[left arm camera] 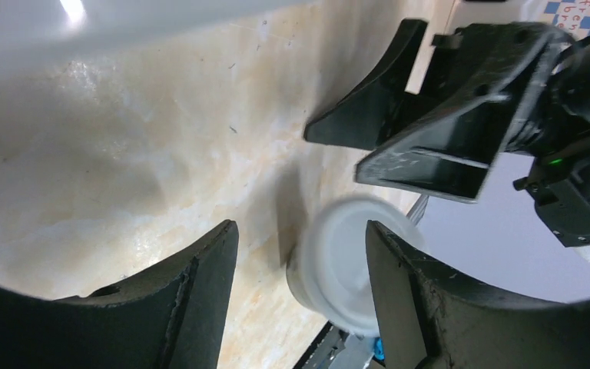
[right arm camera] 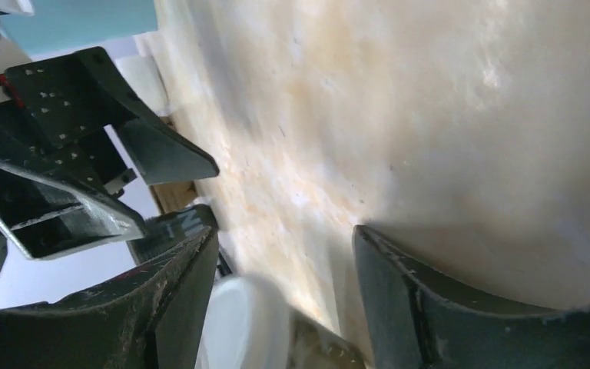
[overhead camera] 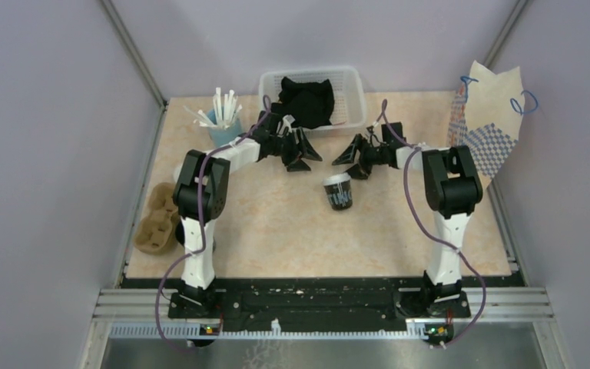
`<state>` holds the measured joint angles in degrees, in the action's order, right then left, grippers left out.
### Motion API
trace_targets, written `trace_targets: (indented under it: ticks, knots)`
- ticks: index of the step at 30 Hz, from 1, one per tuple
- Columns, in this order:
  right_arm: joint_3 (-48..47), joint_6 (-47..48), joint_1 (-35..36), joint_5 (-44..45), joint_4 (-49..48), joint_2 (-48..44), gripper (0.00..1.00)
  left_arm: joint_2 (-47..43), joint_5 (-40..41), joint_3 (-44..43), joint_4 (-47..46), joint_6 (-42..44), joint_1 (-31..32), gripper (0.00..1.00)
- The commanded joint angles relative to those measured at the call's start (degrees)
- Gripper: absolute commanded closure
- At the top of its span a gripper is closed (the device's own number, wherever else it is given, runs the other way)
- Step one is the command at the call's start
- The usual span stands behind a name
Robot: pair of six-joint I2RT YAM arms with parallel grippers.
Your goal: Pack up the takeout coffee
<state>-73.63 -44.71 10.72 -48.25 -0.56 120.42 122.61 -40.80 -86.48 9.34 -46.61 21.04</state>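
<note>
One cup (overhead camera: 339, 191), one carrier (overhead camera: 157, 219), two tools. The left tool (overhead camera: 306, 156) and right tool (overhead camera: 351, 163) gape wide and empty, just beyond the cup.

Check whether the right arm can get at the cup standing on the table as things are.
Probably yes. The cup stands alone on bare tabletop, just nearer than the right gripper, whose fingers are spread and empty. Nothing lies between them; the left gripper hangs close beside the right one.
</note>
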Motion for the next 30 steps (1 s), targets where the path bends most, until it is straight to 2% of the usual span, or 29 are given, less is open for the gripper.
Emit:
trace_targets:
  ticks: [1, 5, 8, 11, 13, 15, 19, 23, 27, 30]
  knots:
    - [2.32, 1.02, 0.00, 1.71, -0.45, -0.73, 0.33, -0.76, 0.97, 1.74, 3.44, 0.36, 0.47, 0.32]
    - [0.66, 1.98, -0.58, 1.98, 2.11, -4.41, 0.23, -1.52, 0.56, 1.01, 3.97, 0.81, 0.46, 0.25]
    - [-3.61, 9.87, -1.00, 5.91, 14.54, -7.98, 0.13, -3.06, 1.52, 0.02, 7.32, 3.80, 0.49, 0.17]
    - [-5.76, 18.93, -0.59, 10.69, 29.45, -11.87, 0.07, -5.77, 2.23, 0.63, 11.56, 7.63, 0.90, 0.08]
    - [-5.79, 23.89, 0.52, 15.17, 37.20, -14.81, 0.05, -8.07, 1.20, 1.95, 14.49, 9.05, 1.47, 0.07]
    - [-3.59, 25.84, 1.88, 16.01, 41.26, -18.06, 0.03, -11.62, 0.95, 5.32, 15.00, 9.83, 2.53, 0.06]
    - [4.87, 26.12, 5.81, 13.24, 40.23, -25.82, 0.02, -18.62, 0.34, 14.25, 15.27, 8.86, 4.93, 0.06]
    - [14.08, 20.73, 8.82, 8.93, 30.33, -30.71, 0.02, -23.46, 0.92, 20.83, 12.86, 6.52, 7.48, 0.07]
    - [19.94, 22.04, 12.81, 11.85, 22.92, -31.72, 0.02, -22.57, -1.39, 24.08, 6.24, 2.53, 8.33, 0.13]
    - [22.31, 22.55, 16.34, 15.60, 19.43, -32.02, 0.03, -21.16, 0.34, 22.41, 7.31, 3.18, 8.74, 0.17]
